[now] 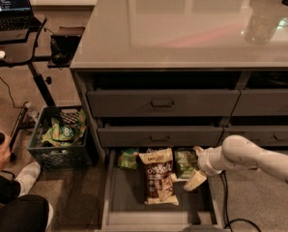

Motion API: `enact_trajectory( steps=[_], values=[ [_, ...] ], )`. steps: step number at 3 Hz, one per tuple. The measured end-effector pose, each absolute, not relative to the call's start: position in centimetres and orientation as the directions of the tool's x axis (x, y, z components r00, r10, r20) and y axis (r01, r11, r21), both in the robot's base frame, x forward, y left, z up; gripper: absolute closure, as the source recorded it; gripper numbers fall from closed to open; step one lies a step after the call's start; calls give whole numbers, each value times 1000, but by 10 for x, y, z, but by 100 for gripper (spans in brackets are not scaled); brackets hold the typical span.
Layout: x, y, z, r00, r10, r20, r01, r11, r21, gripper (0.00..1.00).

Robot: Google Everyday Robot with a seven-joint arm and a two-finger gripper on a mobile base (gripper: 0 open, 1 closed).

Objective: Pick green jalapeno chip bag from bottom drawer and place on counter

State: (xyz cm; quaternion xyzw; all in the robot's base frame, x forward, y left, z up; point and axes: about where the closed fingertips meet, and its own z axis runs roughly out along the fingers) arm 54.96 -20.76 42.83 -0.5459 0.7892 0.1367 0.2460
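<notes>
Camera view shows me the bottom drawer [134,199] pulled out under the counter [182,33]. Three bags lie along its back half. The green jalapeno chip bag [185,162] is the rightmost, flat on the drawer floor and touching the larger brown bag [158,175] at its left. A smaller, brighter green bag [128,158] sits left of that one.

My gripper [196,166] reaches in from the right, low over the drawer, just beside the jalapeno bag's right edge. Its jaws stand apart, one finger near the bag's top corner and the other near its lower corner, holding nothing; I cannot tell whether either touches the bag. The pale arm [260,156] runs off to the right.
</notes>
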Motion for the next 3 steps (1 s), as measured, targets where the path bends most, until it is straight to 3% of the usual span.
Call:
enact_trajectory(
  steps=[1, 3],
  values=[
    [571, -219, 377, -337, -732, -592, -879, 470, -82, 0],
    [617, -246, 297, -430, -530, -731, -776, 631, -1, 0]
  ],
)
